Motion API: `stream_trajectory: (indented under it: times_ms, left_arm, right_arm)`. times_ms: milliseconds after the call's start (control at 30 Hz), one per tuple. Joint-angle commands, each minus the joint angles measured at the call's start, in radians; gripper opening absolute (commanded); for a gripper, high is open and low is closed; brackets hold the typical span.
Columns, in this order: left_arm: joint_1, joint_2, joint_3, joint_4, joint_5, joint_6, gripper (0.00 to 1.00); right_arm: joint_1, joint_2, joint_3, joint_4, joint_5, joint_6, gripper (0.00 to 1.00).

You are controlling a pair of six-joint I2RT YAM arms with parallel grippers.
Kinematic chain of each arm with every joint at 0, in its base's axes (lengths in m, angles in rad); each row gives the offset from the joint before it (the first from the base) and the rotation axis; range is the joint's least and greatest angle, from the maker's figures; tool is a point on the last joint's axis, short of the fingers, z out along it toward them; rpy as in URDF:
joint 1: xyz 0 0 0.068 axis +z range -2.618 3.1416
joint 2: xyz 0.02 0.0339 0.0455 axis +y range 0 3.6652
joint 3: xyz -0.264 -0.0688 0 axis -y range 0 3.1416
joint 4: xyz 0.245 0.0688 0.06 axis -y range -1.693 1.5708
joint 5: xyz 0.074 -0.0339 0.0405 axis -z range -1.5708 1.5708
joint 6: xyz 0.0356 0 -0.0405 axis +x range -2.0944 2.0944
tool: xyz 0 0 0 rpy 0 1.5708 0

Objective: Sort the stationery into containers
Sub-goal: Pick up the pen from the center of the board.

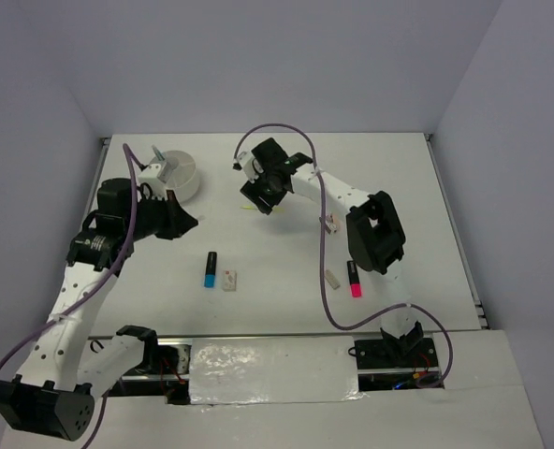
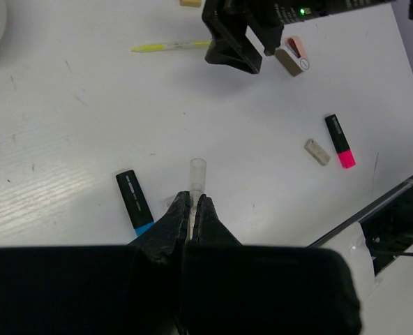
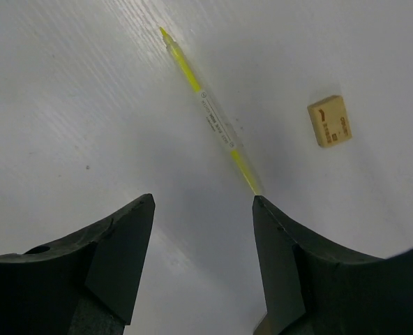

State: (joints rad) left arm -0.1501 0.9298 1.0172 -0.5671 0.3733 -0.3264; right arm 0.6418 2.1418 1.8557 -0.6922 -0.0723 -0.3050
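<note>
The white cup (image 1: 179, 176) stands at the back left. My left gripper (image 2: 192, 199) is shut on a thin, clear pen-like thing, hovering above a blue-and-black marker (image 2: 135, 204) and a small white eraser (image 2: 197, 173). My right gripper (image 3: 203, 202) is open over the thin yellow-green stick (image 3: 210, 115). The stick's near end lies by the right fingertip and nothing sits between the fingers. A tan eraser (image 3: 329, 121) lies beside the stick. A pink highlighter (image 1: 354, 279) and a grey-tan eraser (image 1: 332, 278) rest at the front right.
Another small eraser (image 1: 331, 223) lies under the right arm's forearm. The right arm (image 1: 375, 229) reaches across the middle of the table. Grey walls close the table on three sides. The arm bases and cables stand along the near edge.
</note>
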Motion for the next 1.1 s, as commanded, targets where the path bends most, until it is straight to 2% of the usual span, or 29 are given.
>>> stream_trajectory:
  times_ms: [0,133,333,500,767,900,967,1000,1067]
  left_arm:
    - [0.015,-0.04,-0.038,0.029,0.105,0.055,0.02]
    - [0.017,-0.112,-0.136,0.154,0.17,0.018,0.01]
    - [0.017,-0.213,-0.253,0.297,0.248,-0.04,0.0]
    - [0.015,-0.267,-0.282,0.364,0.331,-0.059,0.0]
    - [0.017,-0.298,-0.298,0.397,0.365,-0.076,0.0]
    - [0.017,-0.296,-0.302,0.404,0.372,-0.079,0.0]
    - [0.015,-0.298,-0.304,0.409,0.374,-0.082,0.0]
    - [0.017,-0.298,-0.302,0.411,0.375,-0.085,0.0]
    - [0.017,-0.301,-0.301,0.414,0.381,-0.085,0.0]
  right_arm:
    - [0.006,0.033,0.08,-0.032,-0.02,-0.196,0.66]
    - [0.002,0.096,0.138,-0.062,-0.061,-0.264,0.66]
    - [0.001,0.231,0.267,-0.133,-0.129,-0.316,0.6]
    - [-0.016,0.299,0.365,-0.187,-0.167,-0.333,0.59]
    - [-0.016,0.357,0.366,-0.19,-0.094,-0.348,0.53]
    - [-0.014,0.374,0.382,-0.225,-0.127,-0.361,0.29]
    - [-0.014,0.372,0.379,-0.24,-0.165,-0.359,0.22]
    - [-0.013,0.375,0.384,-0.251,-0.179,-0.359,0.12]
    - [-0.017,0.371,0.384,-0.273,-0.219,-0.355,0.0]
